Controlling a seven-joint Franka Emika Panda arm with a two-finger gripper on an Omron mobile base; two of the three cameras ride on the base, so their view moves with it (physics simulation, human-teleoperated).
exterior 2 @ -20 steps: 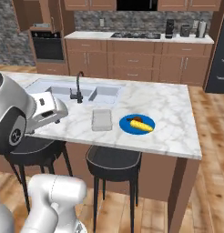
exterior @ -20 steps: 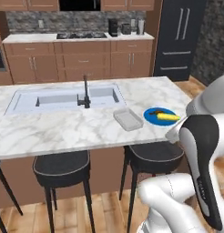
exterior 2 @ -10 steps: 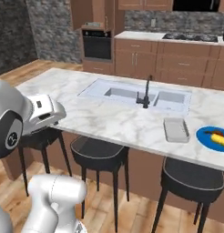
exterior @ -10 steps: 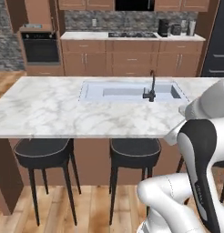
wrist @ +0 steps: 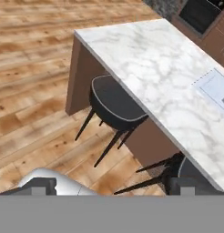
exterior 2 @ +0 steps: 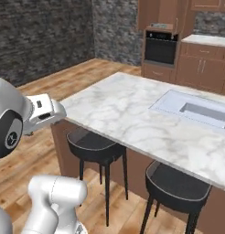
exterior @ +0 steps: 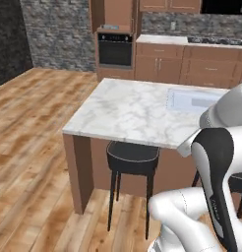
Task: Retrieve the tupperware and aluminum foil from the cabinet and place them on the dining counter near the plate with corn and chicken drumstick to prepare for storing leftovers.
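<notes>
The biggest thing here is the dining counter (exterior: pixel 128 110), a long marble top that stretches away ahead of the fingers (wrist: pixel 41 185). Behind it, far past the fingers, stand the brown cabinets (exterior: pixel 192 69) along the back wall, with a black oven (exterior: pixel 114 49) beside them. A sink (exterior 2: pixel 196 107) is set into the counter top, farther along. Two black stools (exterior 2: pixel 93 144) sit tucked under the counter's edge, just ahead of and below the fingers.

The gripper (wrist: pixel 111 186) holds nothing that can be seen, but I cannot tell if it is spread or closed.

The tupperware is on the counter beside the sink, and the aluminum foil is probably inside a cabinet, beyond the counter. So the robot likely has to drive around to reach them.
</notes>
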